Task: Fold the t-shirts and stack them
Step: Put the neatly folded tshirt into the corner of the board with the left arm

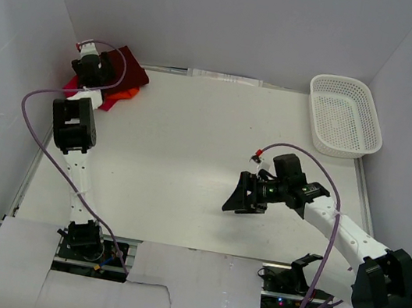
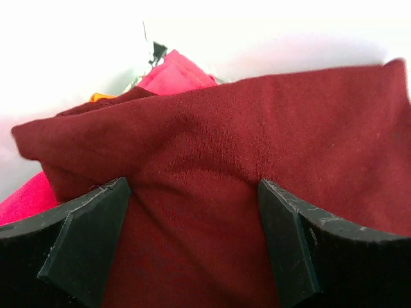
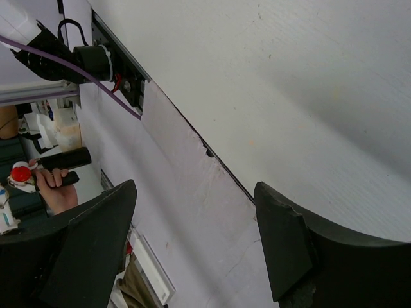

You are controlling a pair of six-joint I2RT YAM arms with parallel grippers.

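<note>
The t-shirts lie heaped in the table's far left corner. The dark maroon one (image 1: 133,68) (image 2: 257,128) is on top, with bright orange (image 1: 126,93) (image 2: 99,97) and magenta-pink (image 1: 73,85) (image 2: 174,74) cloth showing from under it. My left gripper (image 1: 95,72) (image 2: 192,237) hangs right over the heap. Its jaws stand wide apart and the maroon cloth spreads loosely between and below them. My right gripper (image 1: 234,204) (image 3: 196,237) hovers open above the bare table (image 1: 190,151), right of centre, with nothing between its fingers.
A white mesh basket (image 1: 344,118) stands at the far right corner. White walls close in the table on the left, back and right. The left arm's purple cable (image 1: 42,95) loops beside the heap. The arms' bases sit at the near edge.
</note>
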